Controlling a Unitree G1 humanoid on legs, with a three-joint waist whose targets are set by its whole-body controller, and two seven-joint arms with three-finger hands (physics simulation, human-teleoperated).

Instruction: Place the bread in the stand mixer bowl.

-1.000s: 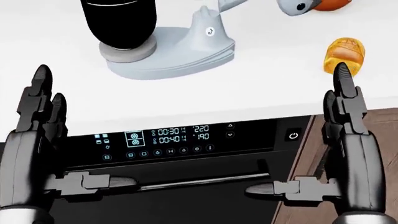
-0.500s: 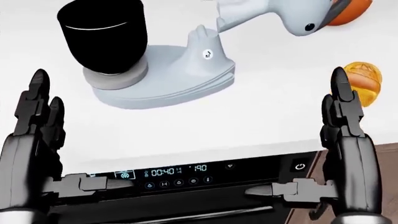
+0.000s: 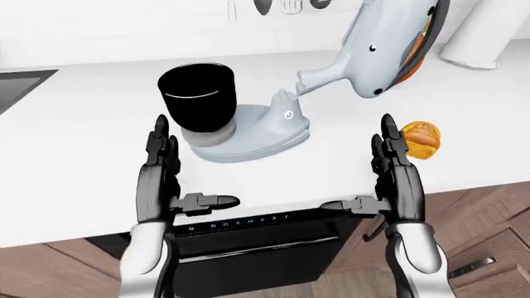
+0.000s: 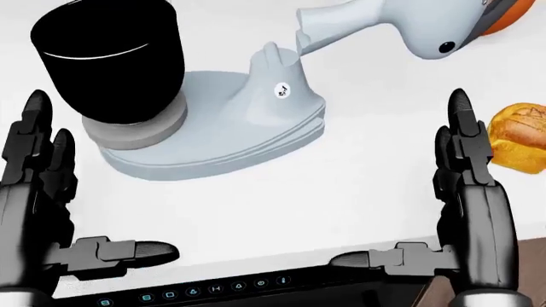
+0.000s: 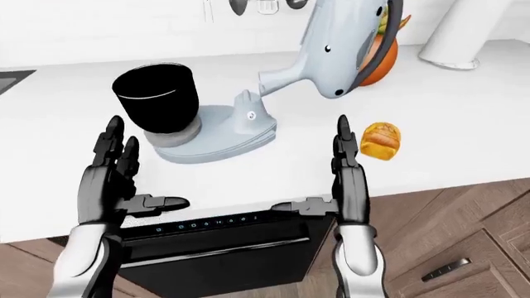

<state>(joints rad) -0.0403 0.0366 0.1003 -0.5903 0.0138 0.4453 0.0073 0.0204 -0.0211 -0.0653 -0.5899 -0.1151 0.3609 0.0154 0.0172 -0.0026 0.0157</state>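
The bread, a golden-brown loaf, lies on the white counter at the head view's right edge, just right of my right hand's fingertips. The grey stand mixer stands left of it with its head tilted up. Its black bowl sits on the base at the upper left and shows no contents. My left hand and right hand are both raised over the counter's near edge. They are open, fingers up and thumbs pointing inward, holding nothing.
A black oven with a lit control panel sits under the counter between my hands. An orange object lies behind the mixer head. A white cylinder stands at upper right, a sink corner at left. Wooden drawers are at lower right.
The camera has moved: mixer, bowl and bread slide down the head view and appear larger, and the oven panel sinks to the bottom edge. Both hands remain open and raised.
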